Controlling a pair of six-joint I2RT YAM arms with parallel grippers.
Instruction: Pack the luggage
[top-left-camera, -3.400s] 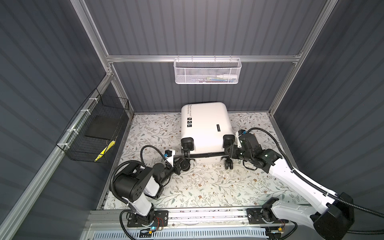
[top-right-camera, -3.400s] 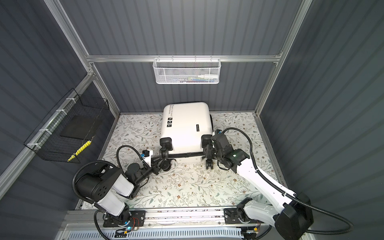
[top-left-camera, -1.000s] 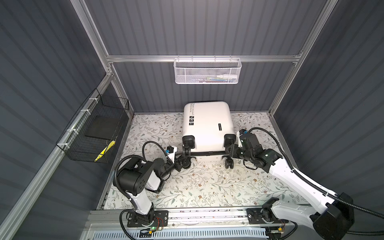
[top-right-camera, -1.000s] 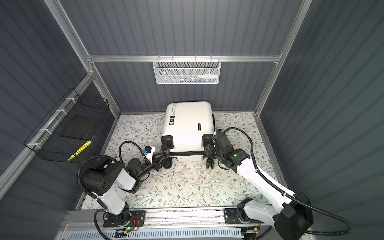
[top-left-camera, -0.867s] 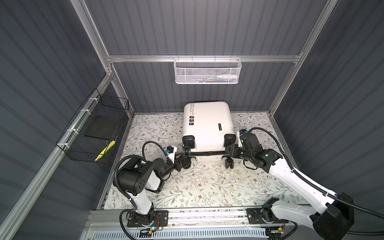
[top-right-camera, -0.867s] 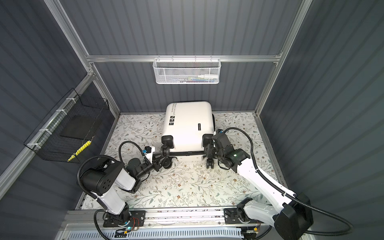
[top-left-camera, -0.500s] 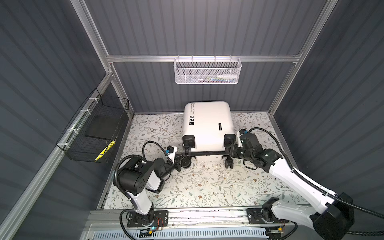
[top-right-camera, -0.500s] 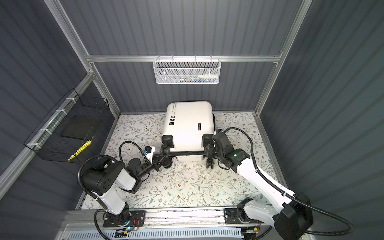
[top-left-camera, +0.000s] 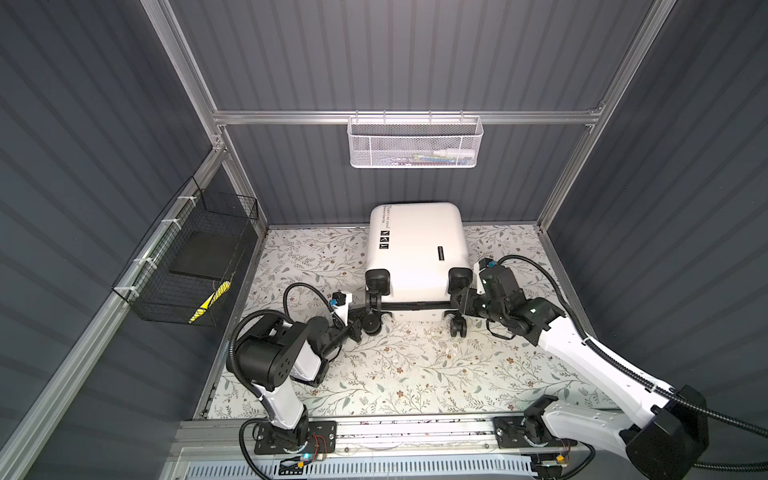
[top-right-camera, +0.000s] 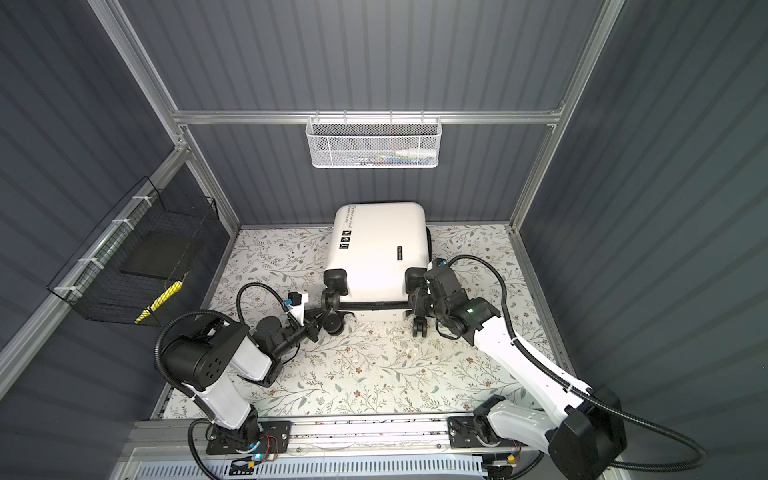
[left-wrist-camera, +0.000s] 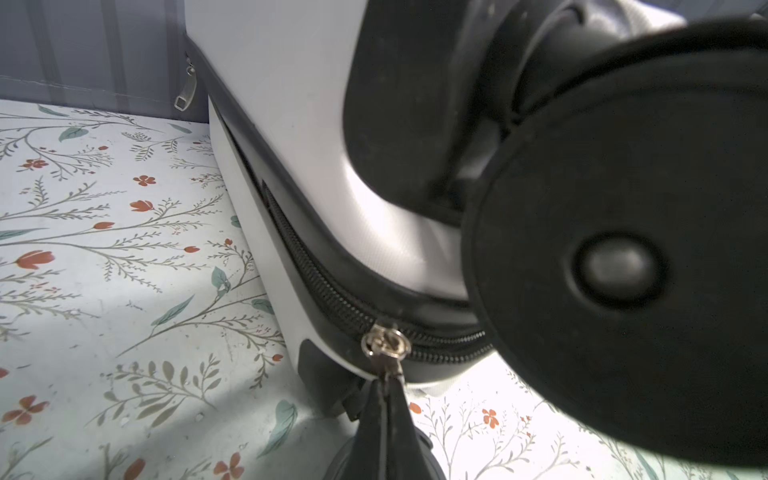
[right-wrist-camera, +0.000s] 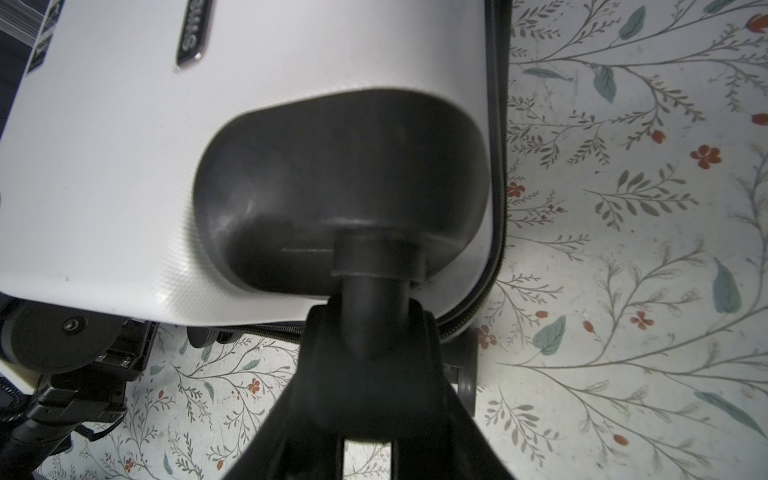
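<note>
The luggage (top-left-camera: 415, 249) (top-right-camera: 378, 249) lies flat on the floral tabletop (top-left-camera: 415, 374) (top-right-camera: 365, 374) with its lid down. Its wheeled end sits between the left jaws and the right jaws, and the rest stretches away beyond them toward the back wall (top-left-camera: 415, 62).

The left jaws are pressed together on the metal zipper pull (left-wrist-camera: 388, 365) at one near corner. The wrist view shows two black tips meeting on the tab just under the slider, with no gap between them. From that pinch the black zipper (left-wrist-camera: 328, 295) runs away from the jaws along the seam between the white shell halves, toward a second pull (left-wrist-camera: 185, 93) hanging well apart at the far corner. A black caster wheel (left-wrist-camera: 623, 270) hangs just beside these jaws, close to the lens. In both top views the left arm (top-left-camera: 291, 353) (top-right-camera: 232, 353) reaches low over the tabletop. Its tips are tucked under that wheel, so from above the grip can only be guessed at.

The right jaws are clamped on the stem (right-wrist-camera: 370, 291) of the caster at the other near corner, with a finger on each side of the black post, just below its rounded housing (right-wrist-camera: 340, 178). They stand partly apart, held so by the stem. The right arm (top-left-camera: 573, 345) (top-right-camera: 511, 345) comes in from the side.

A white mesh basket (top-left-camera: 415, 143) on the back rail and a black wire basket (top-left-camera: 187, 266) on the side wall hang well apart from both pairs of jaws.
</note>
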